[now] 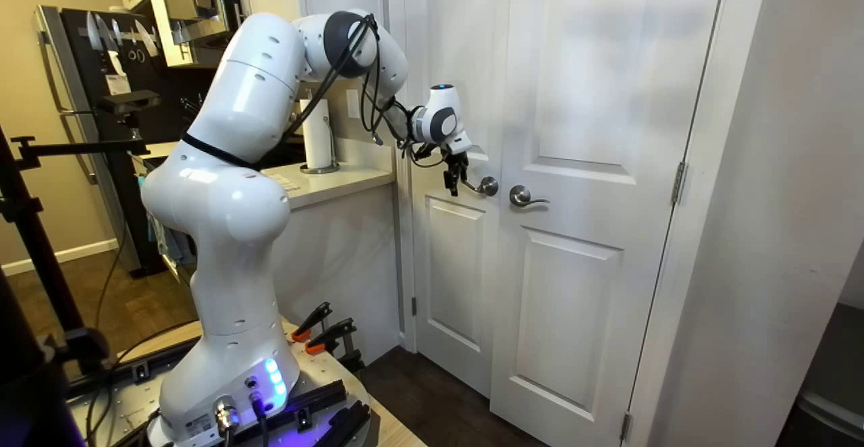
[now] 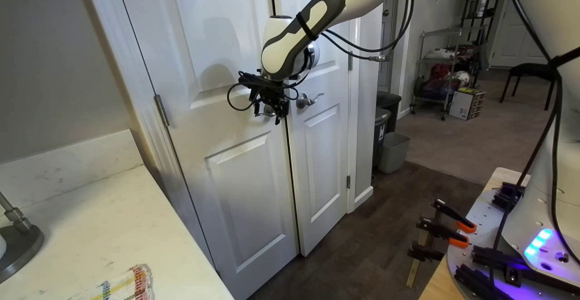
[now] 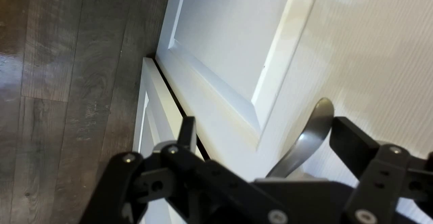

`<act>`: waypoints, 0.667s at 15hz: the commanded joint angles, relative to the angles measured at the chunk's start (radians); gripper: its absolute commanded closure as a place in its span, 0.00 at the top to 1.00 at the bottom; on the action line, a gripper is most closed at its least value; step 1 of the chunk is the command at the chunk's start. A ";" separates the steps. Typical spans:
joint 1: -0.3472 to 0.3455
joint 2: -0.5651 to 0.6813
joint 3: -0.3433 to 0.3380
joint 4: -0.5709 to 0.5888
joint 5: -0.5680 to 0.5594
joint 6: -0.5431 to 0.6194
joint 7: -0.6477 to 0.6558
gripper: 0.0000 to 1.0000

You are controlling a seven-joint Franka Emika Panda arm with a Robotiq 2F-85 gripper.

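Observation:
My gripper (image 1: pixel 455 180) is black and open in front of a white double door. It also shows in an exterior view (image 2: pixel 272 109) and in the wrist view (image 3: pixel 264 132). A curved metal lever handle (image 3: pixel 306 141) lies between the spread fingers, close to the right finger; I cannot tell whether they touch. The same handle (image 1: pixel 487 186) is on the door leaf (image 1: pixel 455 265) nearest the gripper; its base is hidden in the wrist view. The other leaf (image 1: pixel 574 319) has its own lever (image 1: pixel 521 196). A dark gap runs between the leaves in the wrist view.
A counter (image 1: pixel 337 187) with a paper towel roll (image 1: pixel 317 136) stands beside the doors. Black clamps with orange tips (image 1: pixel 331 335) stick out from the robot's base table. Grey and dark bins (image 2: pixel 394 152) and a wire shelf (image 2: pixel 435 64) stand beyond the doors.

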 commanded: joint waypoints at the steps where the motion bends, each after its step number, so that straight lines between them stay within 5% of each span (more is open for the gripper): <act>1: 0.002 -0.012 -0.007 -0.050 0.016 0.029 0.034 1.00; 10: -0.006 0.023 -0.011 -0.002 0.024 0.010 0.108 1.00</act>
